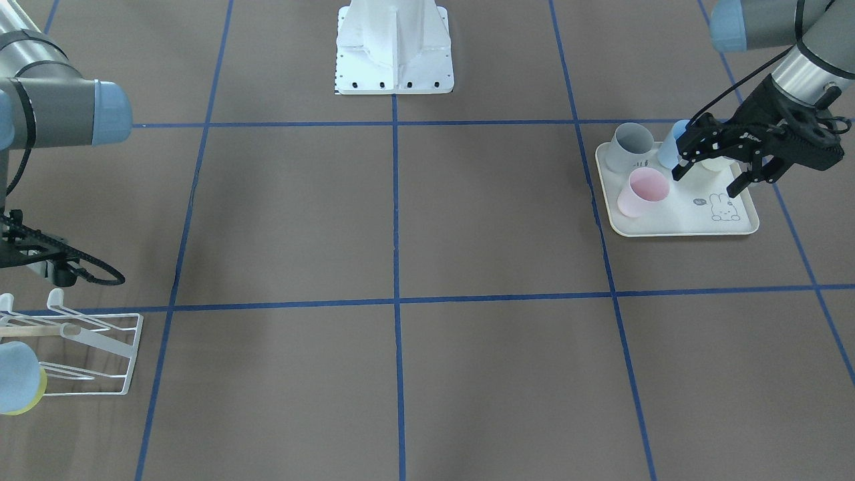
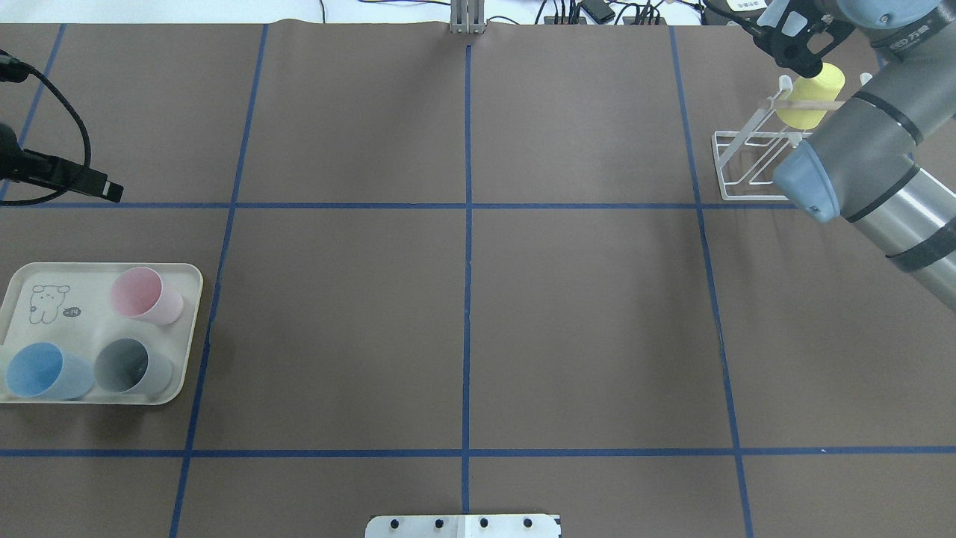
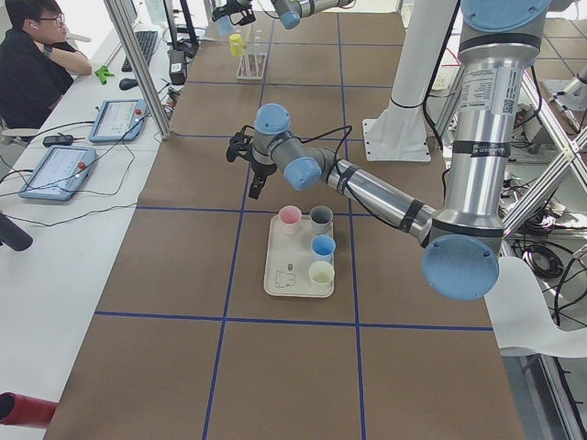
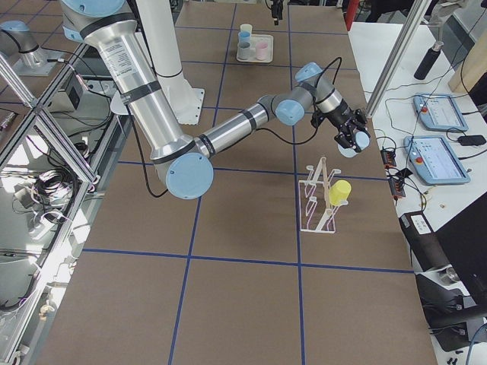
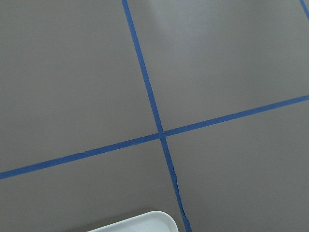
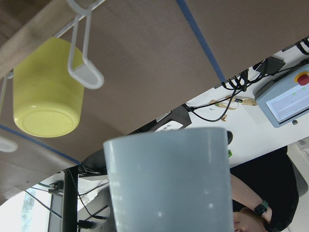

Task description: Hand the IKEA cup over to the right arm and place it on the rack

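Cups (image 2: 146, 295) sit in the tray (image 2: 86, 280), yellow cup (image 2: 818, 86) on rack (image 1: 40, 329). My right pincer (image 4: 354, 141) pinches a pale cup (image 6: 169, 179); left pincer (image 1: 711, 177) spread.

Your table wears a matt brown paper-like cover (image 2: 336, 336), crossed by smooth blue tape lines (image 2: 467, 299). The low white wire rack (image 2: 750, 161) looks like coated metal, and its pale dowel (image 6: 34, 34) like bare wood. The yellow plastic cup (image 6: 46, 92), the pale grey-blue plastic cup (image 6: 169, 183) and the cream rabbit-printed tray (image 2: 89, 284) are smooth, with a soft sheen.
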